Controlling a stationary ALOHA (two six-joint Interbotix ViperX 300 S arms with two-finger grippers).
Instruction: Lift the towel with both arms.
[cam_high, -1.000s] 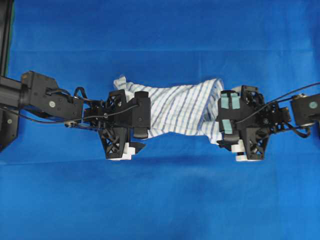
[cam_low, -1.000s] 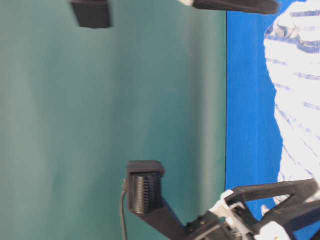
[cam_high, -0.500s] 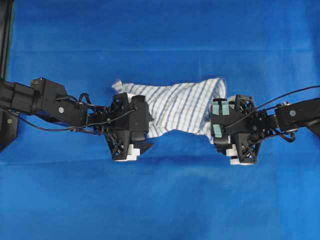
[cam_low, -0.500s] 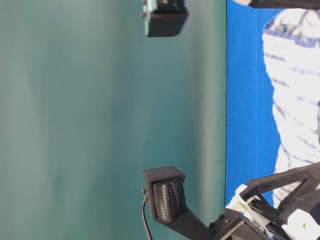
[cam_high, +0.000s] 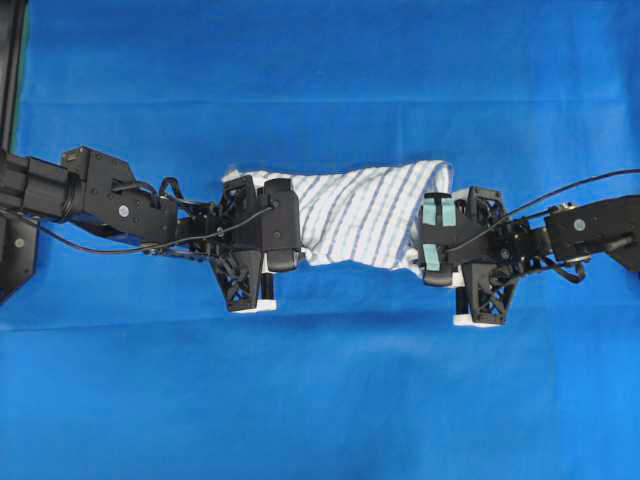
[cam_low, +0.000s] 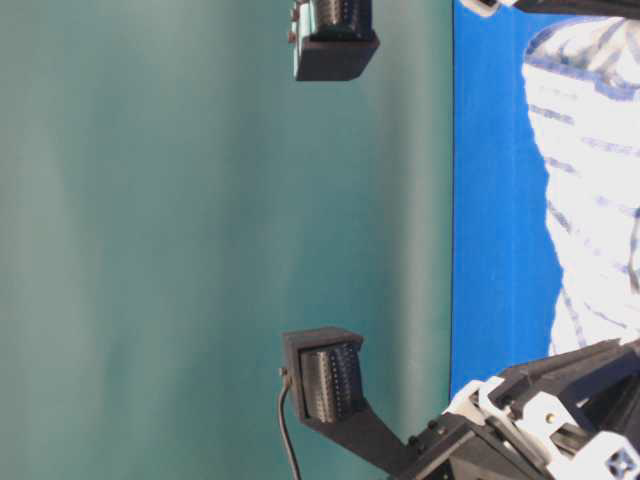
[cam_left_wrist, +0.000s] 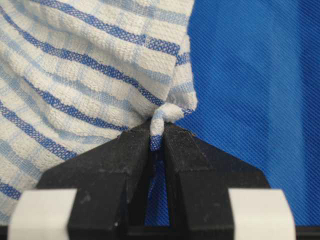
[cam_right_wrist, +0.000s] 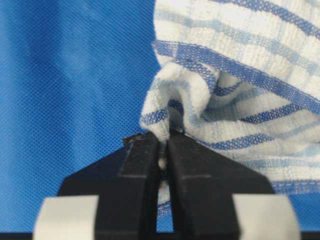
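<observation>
The towel, white with thin blue stripes, lies bunched across the middle of the blue table cloth, stretched between the two arms. My left gripper is at its left end. In the left wrist view the left gripper is shut on a small twisted corner of the towel. My right gripper is at the towel's right end. Seen from the right wrist, the right gripper pinches a fold of the towel between its black fingers. The rest of the towel rests on the cloth.
The blue table cloth covers the whole work surface. A black frame post stands at the far left edge. In the table-level view a green wall fills the left side.
Both grippers stood wide open over the towel's ends a second ago. They have since closed, each pinching a bit of towel. The towel has drawn in slightly between them.
</observation>
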